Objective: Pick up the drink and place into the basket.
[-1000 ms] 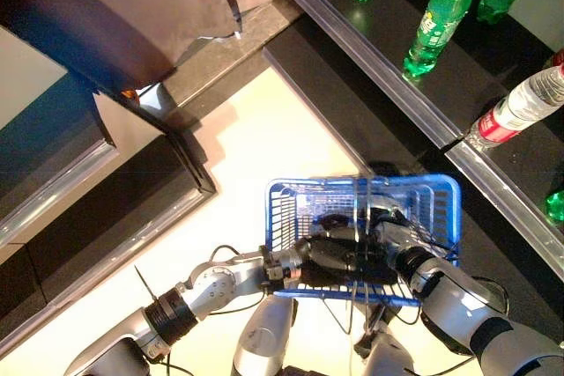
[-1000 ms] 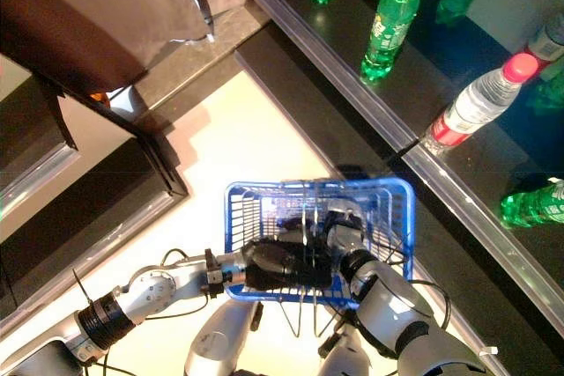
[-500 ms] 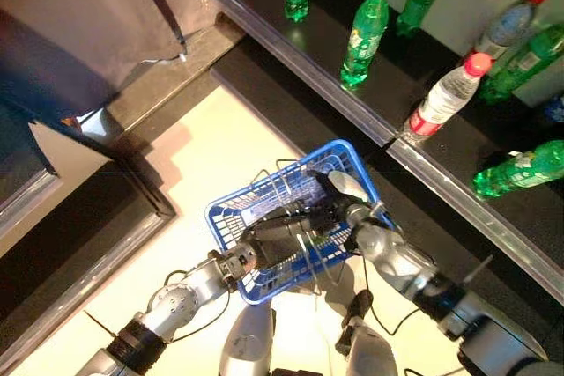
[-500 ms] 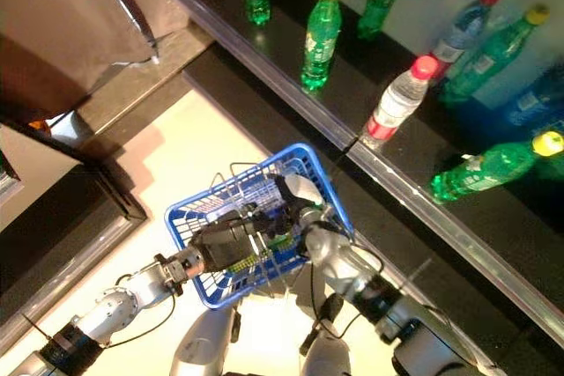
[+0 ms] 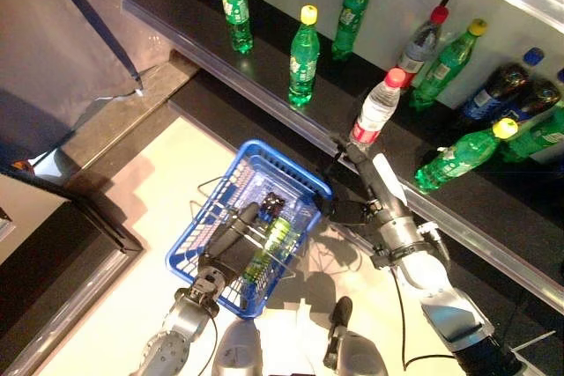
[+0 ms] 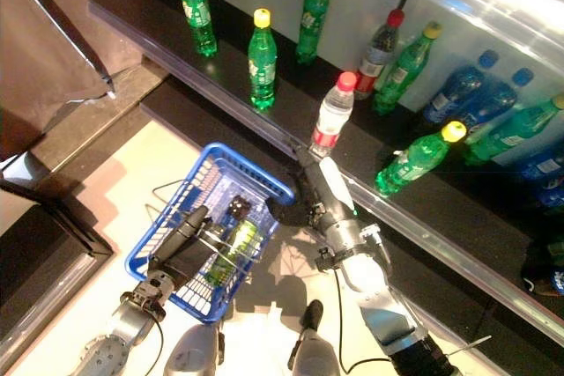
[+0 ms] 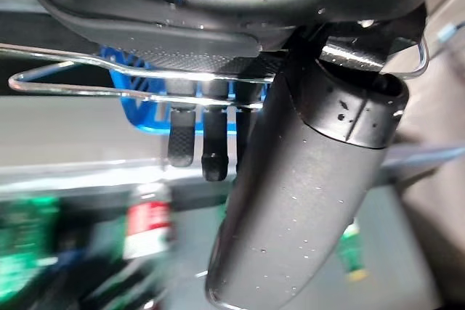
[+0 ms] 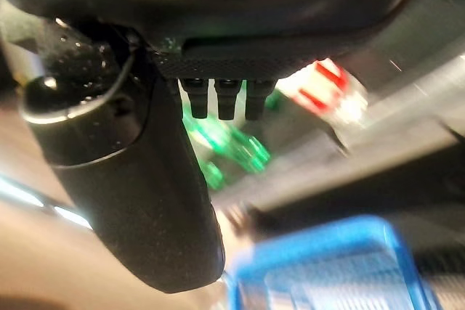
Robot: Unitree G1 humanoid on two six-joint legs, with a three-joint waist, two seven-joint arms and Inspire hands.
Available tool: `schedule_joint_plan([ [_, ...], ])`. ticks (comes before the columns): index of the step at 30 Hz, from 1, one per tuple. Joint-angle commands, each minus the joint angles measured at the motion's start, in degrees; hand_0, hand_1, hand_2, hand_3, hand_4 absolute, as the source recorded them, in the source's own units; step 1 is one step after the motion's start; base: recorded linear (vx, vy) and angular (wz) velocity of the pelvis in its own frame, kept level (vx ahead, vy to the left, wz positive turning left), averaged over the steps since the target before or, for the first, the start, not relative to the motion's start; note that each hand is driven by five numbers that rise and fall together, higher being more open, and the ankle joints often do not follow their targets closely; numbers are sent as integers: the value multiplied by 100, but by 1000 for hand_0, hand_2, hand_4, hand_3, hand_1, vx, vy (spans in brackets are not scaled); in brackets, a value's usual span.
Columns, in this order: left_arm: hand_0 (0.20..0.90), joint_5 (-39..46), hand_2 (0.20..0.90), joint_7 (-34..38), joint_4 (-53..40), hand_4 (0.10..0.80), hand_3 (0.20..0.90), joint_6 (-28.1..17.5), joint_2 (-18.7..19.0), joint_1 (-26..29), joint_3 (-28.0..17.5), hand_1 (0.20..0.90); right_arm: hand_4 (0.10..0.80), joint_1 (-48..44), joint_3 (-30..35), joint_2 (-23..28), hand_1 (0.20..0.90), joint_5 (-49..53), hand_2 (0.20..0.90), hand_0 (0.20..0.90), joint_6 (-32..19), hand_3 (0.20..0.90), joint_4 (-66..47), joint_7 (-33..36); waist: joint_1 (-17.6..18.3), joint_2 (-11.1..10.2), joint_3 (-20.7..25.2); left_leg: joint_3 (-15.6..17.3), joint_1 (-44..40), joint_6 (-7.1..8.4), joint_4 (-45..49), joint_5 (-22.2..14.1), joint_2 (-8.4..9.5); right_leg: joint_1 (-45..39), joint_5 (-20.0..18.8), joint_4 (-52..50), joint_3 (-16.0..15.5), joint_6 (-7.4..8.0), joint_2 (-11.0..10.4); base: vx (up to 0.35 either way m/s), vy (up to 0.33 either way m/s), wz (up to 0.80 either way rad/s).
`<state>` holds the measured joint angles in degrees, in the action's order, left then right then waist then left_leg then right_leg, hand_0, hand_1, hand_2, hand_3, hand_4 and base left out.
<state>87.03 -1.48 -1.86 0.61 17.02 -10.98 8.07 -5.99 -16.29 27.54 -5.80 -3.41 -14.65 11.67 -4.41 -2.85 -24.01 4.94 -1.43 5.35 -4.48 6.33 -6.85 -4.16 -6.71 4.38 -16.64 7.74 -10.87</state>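
drink (image 5: 267, 244) in basket (image 5: 295, 170) | left hand (image 5: 231, 241) grips handle (image 5: 236, 228) | right hand (image 5: 370, 184) fingers straight, apart from drink

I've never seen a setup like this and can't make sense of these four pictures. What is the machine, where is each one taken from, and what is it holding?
It is a humanoid robot in front of a shelf of drinks. Two pictures look down from cameras in its head; the other two come from cameras on its wrists, so its own dark fingers fill them. The left hand is curled round the wire handle of a blue basket, which already holds a green bottle. The right hand, fingers straight and empty, reaches toward a clear bottle with a red cap on the shelf. Green bottles with yellow caps and some dark ones stand or lie around it.
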Motion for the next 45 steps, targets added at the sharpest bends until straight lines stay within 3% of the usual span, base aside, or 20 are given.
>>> schedule_joint_plan([
  [1, 300, -101, 300, -564, -1213, 100, 200, -930, -201, 315, -335, 300, 800, 99, 103, 15, 900, 379, 900, 900, -1173, 900, -360, 345, -163, 238, 1741, 213, -392, -143, 38, -322, -60, -265, 440, -475, -42, -4, -102, -7, -48, -9],
  [11, 300, -304, 300, -481, -220, 100, 200, -857, -383, 111, 24, 300, 800, -122, 145, -275, 900, 608, 900, 900, -1647, 900, -118, 1784, -209, 321, 1762, 266, -445, -157, 247, -415, -54, -375, 618, -667, -211, -164, -50, 45, 32, -1],
  [24, 300, -55, 300, -855, 450, 100, 200, -1073, -402, 257, 633, 300, 800, -1065, -22, -764, 900, 235, 900, 900, -1221, 900, 480, 4081, -387, 554, 1269, 195, 56, -302, 690, -533, 207, -12, 656, -1059, -403, -172, -276, 10, 70, 8],
  [37, 300, 36, 300, -1022, 555, 100, 200, -1348, -466, 751, 884, 300, 800, -2101, 59, -1053, 900, 265, 900, 900, -846, 900, 1099, 4947, -439, 694, 460, 183, 747, -363, 1111, -511, 376, 439, 524, -1243, -317, -189, -463, -68, 19, 3],
  [45, 300, 24, 300, -1073, 539, 100, 200, -1367, -464, 1033, 852, 300, 800, -2606, 228, -968, 900, 452, 900, 900, -851, 900, 1408, 4957, -493, 706, -38, 198, 1230, -384, 1526, -570, 446, 695, 469, -1344, -245, -190, -548, -67, -3, 2],
])
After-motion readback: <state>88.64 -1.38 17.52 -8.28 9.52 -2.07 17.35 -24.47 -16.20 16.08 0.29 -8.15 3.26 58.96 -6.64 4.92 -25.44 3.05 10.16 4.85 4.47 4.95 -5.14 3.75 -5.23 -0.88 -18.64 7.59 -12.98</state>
